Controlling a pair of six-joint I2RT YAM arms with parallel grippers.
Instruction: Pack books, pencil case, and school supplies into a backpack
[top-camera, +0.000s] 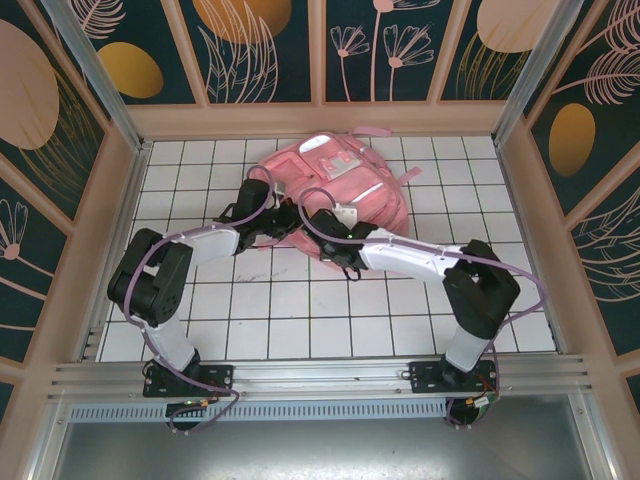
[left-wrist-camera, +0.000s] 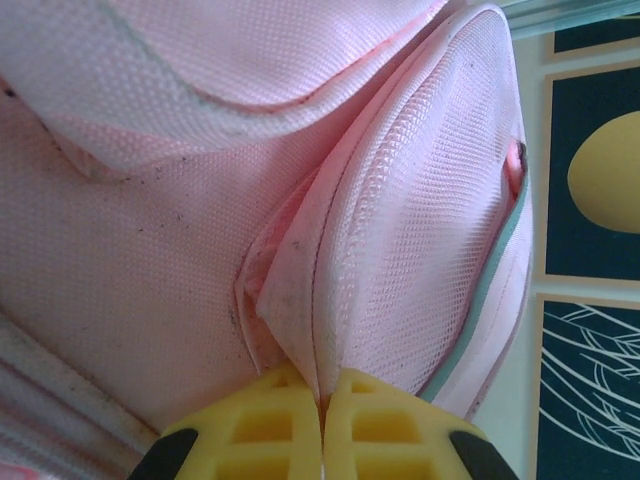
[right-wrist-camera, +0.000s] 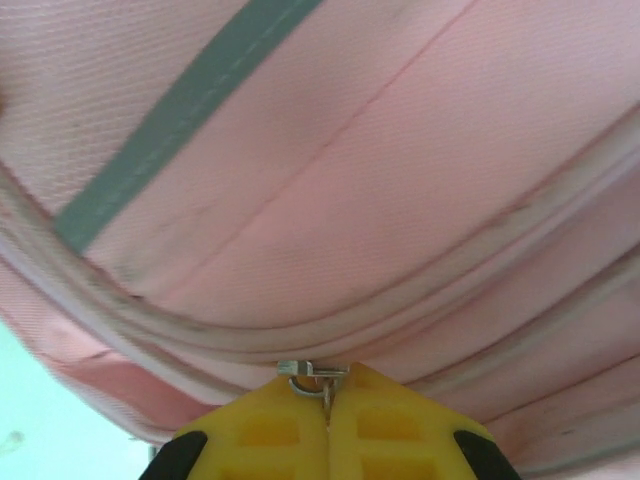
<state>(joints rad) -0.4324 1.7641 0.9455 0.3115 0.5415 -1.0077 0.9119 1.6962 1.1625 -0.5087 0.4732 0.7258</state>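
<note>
Pink backpack (top-camera: 330, 180) fabric is pinched by left gripper (left-wrist-camera: 322, 412), its zip pull (right-wrist-camera: 312, 375) by right gripper (right-wrist-camera: 327, 420).

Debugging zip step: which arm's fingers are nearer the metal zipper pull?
Right: the right fingers are shut on the zipper pull. The left fingers pinch a backpack fabric fold instead.

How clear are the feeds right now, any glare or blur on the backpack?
Top external: evenly lit and sharp, with glare on the shiny top panel of the backpack. Left wrist: fabric weave crisp, the left gripper slightly soft at the bottom edge. Right wrist: softer overall, yet the zip pull at the right gripper reads clearly.
</note>
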